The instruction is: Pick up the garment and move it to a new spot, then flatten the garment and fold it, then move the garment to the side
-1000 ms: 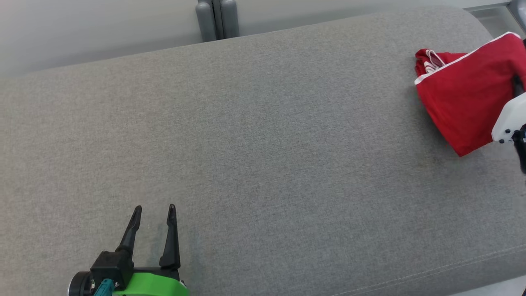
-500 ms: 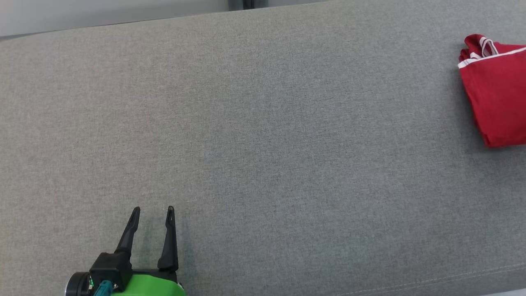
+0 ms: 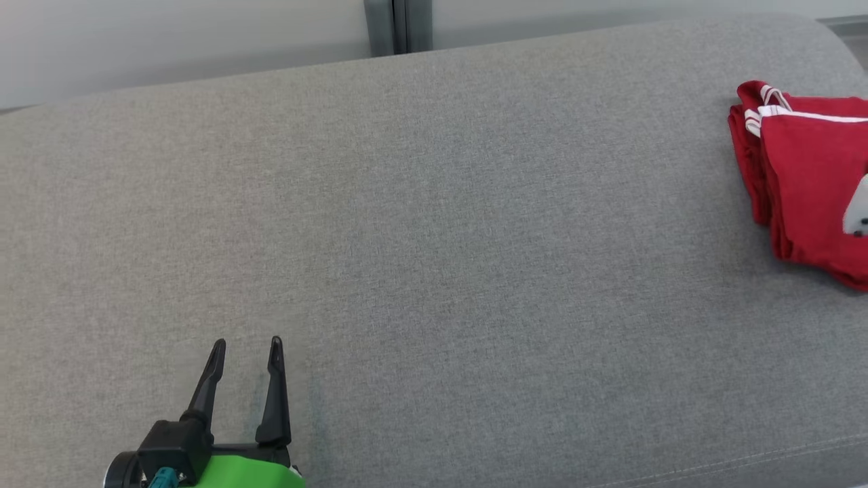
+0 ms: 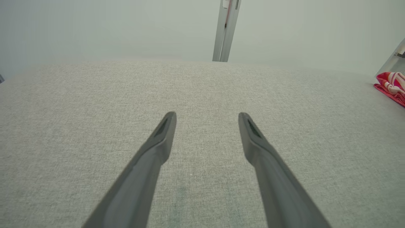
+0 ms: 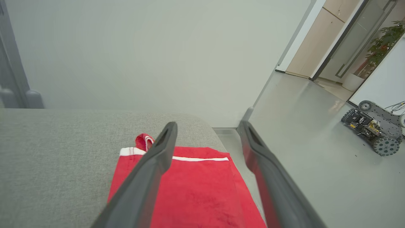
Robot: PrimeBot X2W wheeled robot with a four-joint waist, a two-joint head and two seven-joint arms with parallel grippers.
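Evidently the red garment (image 3: 807, 176) is lying at three o'clock, beneath the open, empty jaws of the right gripper (image 5: 207, 125), while the left gripper (image 3: 247, 341) is hovering open and well apart.

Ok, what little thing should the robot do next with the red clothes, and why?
Probably draw the right tool back, away from the red garment. It lies folded at the right end of the grey cushion, and the tool is open over it, gripping nothing, so the job looks finished. The left tool is open too, far off to the left.
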